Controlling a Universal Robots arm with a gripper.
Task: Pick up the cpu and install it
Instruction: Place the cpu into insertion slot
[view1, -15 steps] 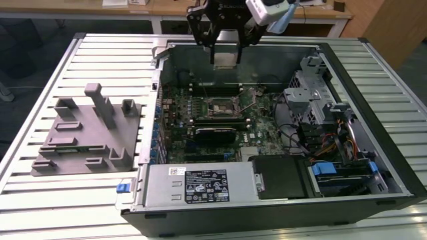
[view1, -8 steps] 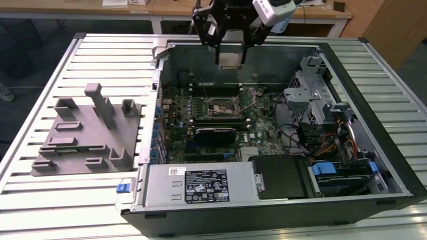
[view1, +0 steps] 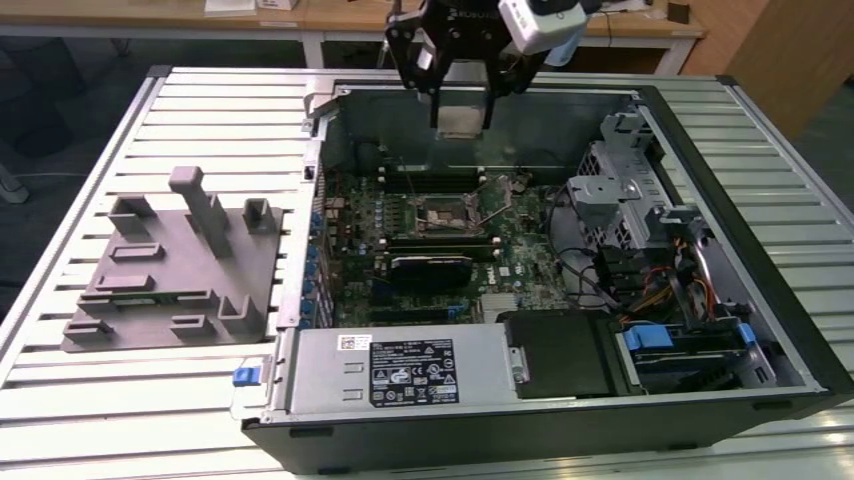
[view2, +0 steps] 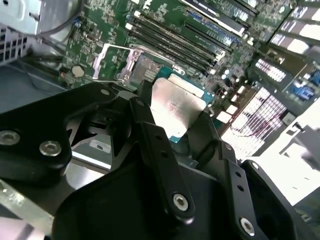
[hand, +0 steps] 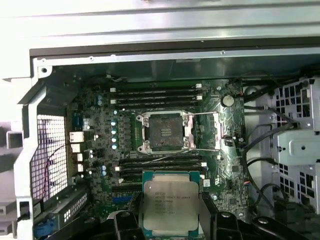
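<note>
The cpu (hand: 170, 204) sits pinched between the jaws — raised above the motherboard (hand: 227, 145).

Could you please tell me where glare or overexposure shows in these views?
Second wrist view: the cpu glares and the vented panel washes out white. First wrist view: the case rim is overexposed, the socket evenly lit. Exterior view: even light, no strong glare.

Even overhead light falls on the slatted tabletop (view1: 200, 110), bright with soft shadows. The inside of the case (view1: 561, 125) is dimmer, with its far wall in shade. In the second wrist view the cpu (view2: 175, 107) in my jaws glares pale, the grille (view2: 257, 120) beyond burns out white, and my jaws look near-black.
</note>
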